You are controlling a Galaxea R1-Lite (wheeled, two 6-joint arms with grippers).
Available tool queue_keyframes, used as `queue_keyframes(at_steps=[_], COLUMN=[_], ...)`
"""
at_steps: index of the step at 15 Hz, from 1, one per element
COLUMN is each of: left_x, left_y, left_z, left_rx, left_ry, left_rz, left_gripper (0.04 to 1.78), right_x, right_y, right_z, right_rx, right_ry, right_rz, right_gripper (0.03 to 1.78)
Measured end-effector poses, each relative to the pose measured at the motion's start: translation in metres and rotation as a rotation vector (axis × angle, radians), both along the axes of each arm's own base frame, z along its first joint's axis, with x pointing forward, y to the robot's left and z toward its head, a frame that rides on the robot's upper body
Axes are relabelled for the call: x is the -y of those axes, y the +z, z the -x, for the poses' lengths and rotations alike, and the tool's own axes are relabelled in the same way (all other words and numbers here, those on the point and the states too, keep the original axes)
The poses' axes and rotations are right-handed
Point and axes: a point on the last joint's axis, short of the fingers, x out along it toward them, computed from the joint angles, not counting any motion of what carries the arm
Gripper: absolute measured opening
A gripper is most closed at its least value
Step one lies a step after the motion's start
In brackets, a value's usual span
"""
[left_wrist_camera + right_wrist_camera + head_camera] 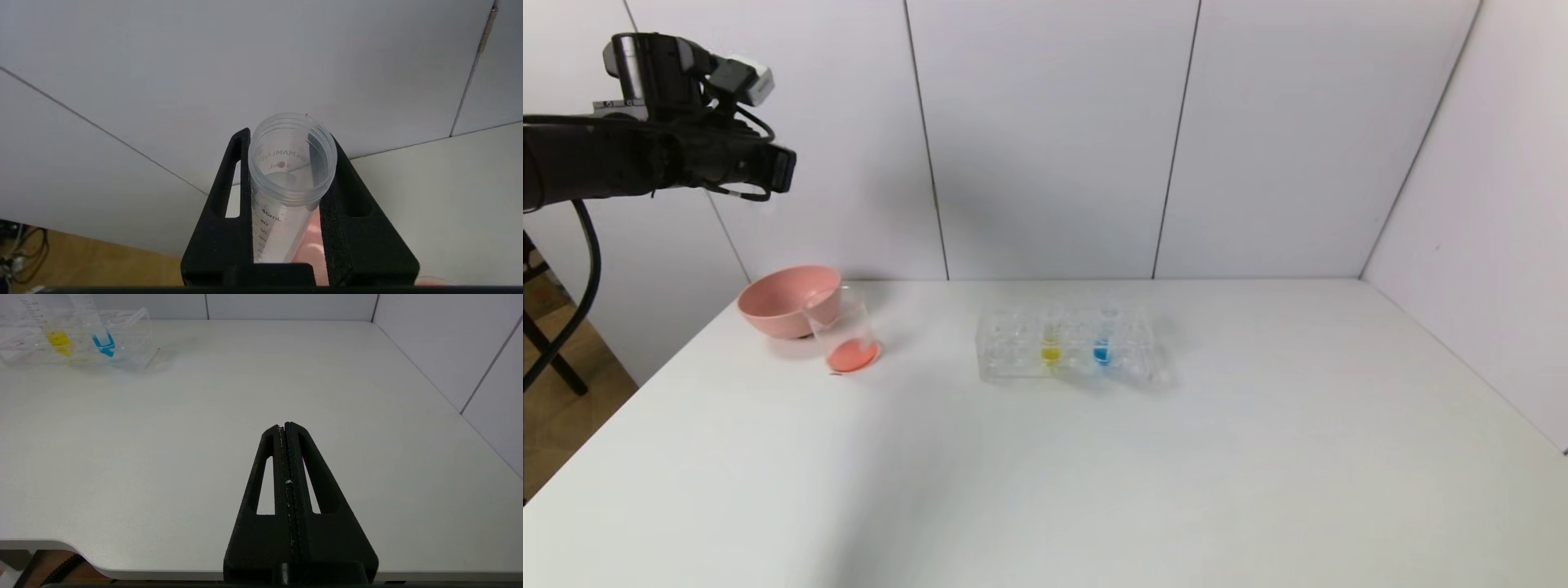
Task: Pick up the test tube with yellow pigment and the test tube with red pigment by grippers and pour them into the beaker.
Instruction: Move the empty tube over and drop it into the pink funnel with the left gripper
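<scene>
My left gripper (783,167) hangs high at the far left, above the pink bowl and the beaker (845,333). In the left wrist view it (289,136) is shut on a clear graduated tube (282,196), the test tube with red pigment, which holds only a red speck inside. The beaker stands upright beside the bowl with red-orange liquid in its bottom. The test tube with yellow pigment (1051,347) (59,337) stands upright in the clear rack (1013,347). My right gripper (284,425) is shut on nothing, low over the table's near right part.
The pink bowl (783,298) sits at the back left, touching the beaker. A tube with blue liquid (1102,349) (104,343) stands in the rack beside the yellow one. White walls close the back and right side. The table's left edge drops off near the bowl.
</scene>
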Motion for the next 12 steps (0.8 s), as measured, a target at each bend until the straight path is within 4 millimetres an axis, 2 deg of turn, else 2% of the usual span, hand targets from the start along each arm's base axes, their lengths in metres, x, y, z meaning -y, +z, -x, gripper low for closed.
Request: queue_keyframes(at_steps=[4,7,12], left_x=[-0.016,-0.024,-0.031], left_y=[-0.020,-0.044,-0.076], left_z=[-0.003,-0.005,-0.021], left_rx=[-0.022,-0.047,-0.069], left_ry=[0.101,0.140,0.147], left_rz=[0.146,0.231,0.249], left_gripper=[0.48,0.48,0.47], right_x=[0.000,0.000,0.000], right_y=[0.000,0.000,0.000], right_z=[0.000,0.000,0.000], right_rx=[0.000,0.000,0.000], right_ry=[0.000,0.000,0.000], right_rz=[0.000,0.000,0.000], right_gripper=[0.11,0.11,0.11])
